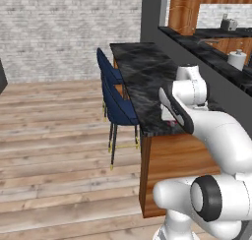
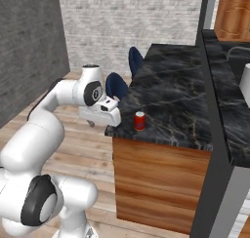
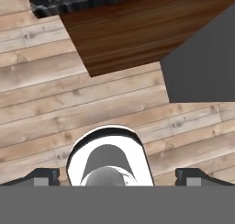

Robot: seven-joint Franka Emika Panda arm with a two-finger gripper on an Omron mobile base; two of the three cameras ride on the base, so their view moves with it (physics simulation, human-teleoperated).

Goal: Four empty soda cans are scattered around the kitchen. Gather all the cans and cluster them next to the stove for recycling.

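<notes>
The gripper [image 3: 117, 177] stands with its jaws at their widest, the two dark fingertips [image 3: 43, 176] far apart at the bottom of the hand view, and nothing between them or touching them. It points down at bare plank floor [image 3: 55, 122], with the wood side panel of the counter [image 3: 137, 39] ahead of it and a dark grey wall face [image 3: 202, 67] to that panel's right.

In the right base view the hand [image 2: 103, 111] hangs off the near left corner of the black marbled counter [image 2: 180, 100], short of its near edge and well above the top. To the left of the hand lies open floor back to a dark grey wall [image 2: 24, 51]. Behind the hand, along the counter's left edge, stand two blue chairs [image 2: 117, 86], partly hidden by the arm. Right of the hand, on the counter near its front edge, a red soda can [image 2: 140, 120] stands upright, apart from the fingers. Right of the can the counter top runs bare to a raised dark ledge [image 2: 215, 86]; a white object beyond it is cut off by the frame.

In the left base view the arm covers the counter corner; only a sliver of red [image 1: 171, 122] shows below the wrist there, too little to make out.
</notes>
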